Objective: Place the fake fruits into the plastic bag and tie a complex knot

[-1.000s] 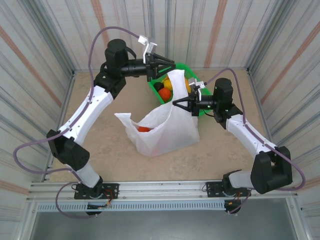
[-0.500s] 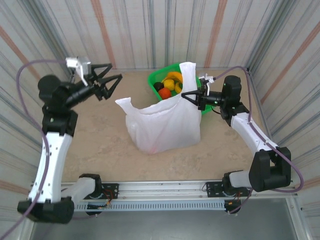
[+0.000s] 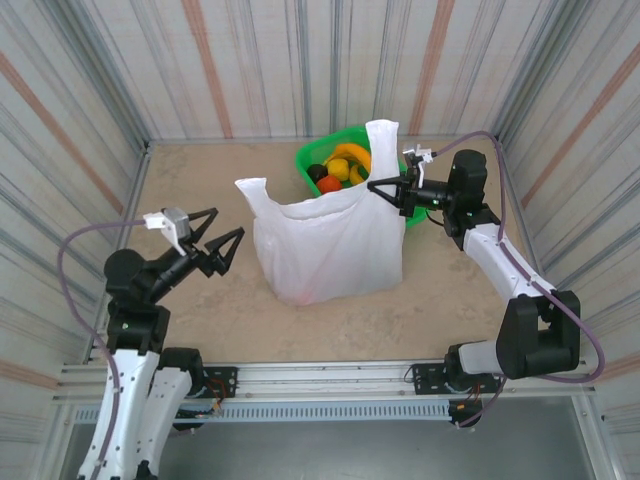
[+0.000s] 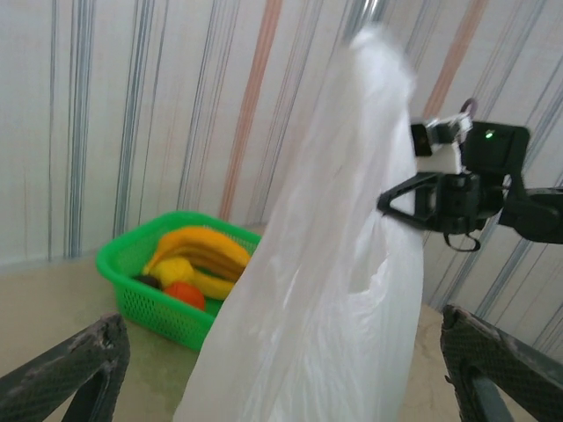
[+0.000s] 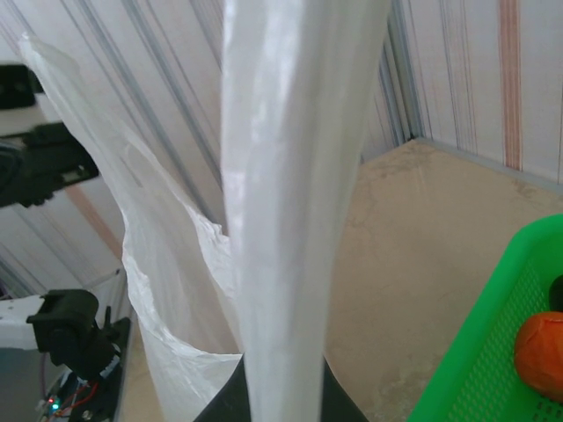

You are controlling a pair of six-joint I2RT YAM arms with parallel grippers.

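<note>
The left end effector [image 3: 228, 222] stood wide open, its two fingers spread apart and holding nothing. It hung above the tabletop [image 3: 200, 180], to the left of the plastic bag [image 3: 330, 245] and apart from it. The right end effector [image 3: 374, 187] was closed on the plastic bag's right handle loop, pinching the film and holding that strip taut and upright. The plastic bag stood upright mid-tabletop, white, translucent and crinkled, with its other handle loop [image 3: 250, 190] free at the left corner. Just behind it sat the green basket [image 3: 304, 160] with the fake fruits [image 3: 340, 168] inside — yellow bananas, an orange-red piece and a dark one.
</note>
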